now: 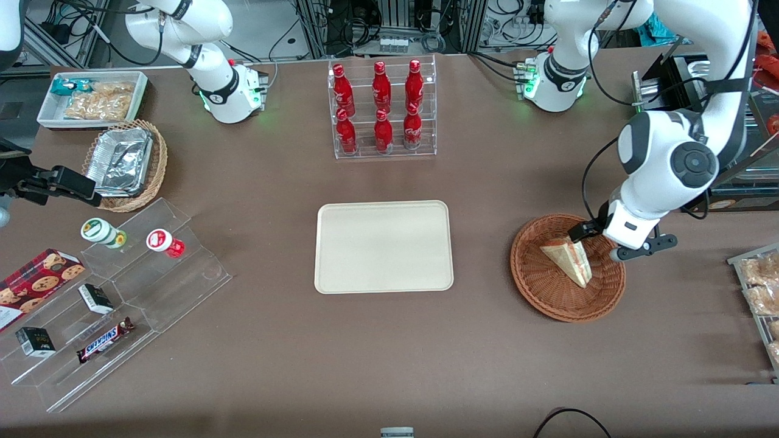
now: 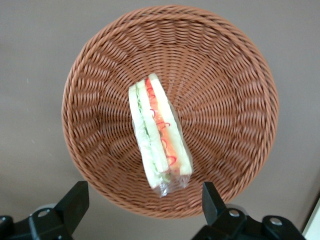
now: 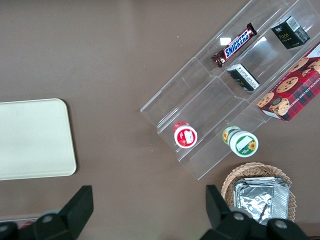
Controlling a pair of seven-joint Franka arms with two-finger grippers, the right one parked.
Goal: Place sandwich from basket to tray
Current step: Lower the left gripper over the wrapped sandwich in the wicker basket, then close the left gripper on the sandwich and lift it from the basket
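Observation:
The sandwich, a clear-wrapped white-bread wedge with red and green filling, lies in the round reddish-brown wicker basket. My left gripper hovers above the basket's rim, over the part farthest from the front camera and a little above the sandwich. In the left wrist view the gripper is open and empty, its fingertips spread wider than the sandwich, which lies inside the basket. The cream tray lies bare at the table's middle, beside the basket toward the parked arm's end.
A clear rack of red bottles stands farther from the front camera than the tray. An acrylic stand of snacks, a tan basket with foil trays and a white bin sit toward the parked arm's end. Bagged pastries lie at the working arm's end.

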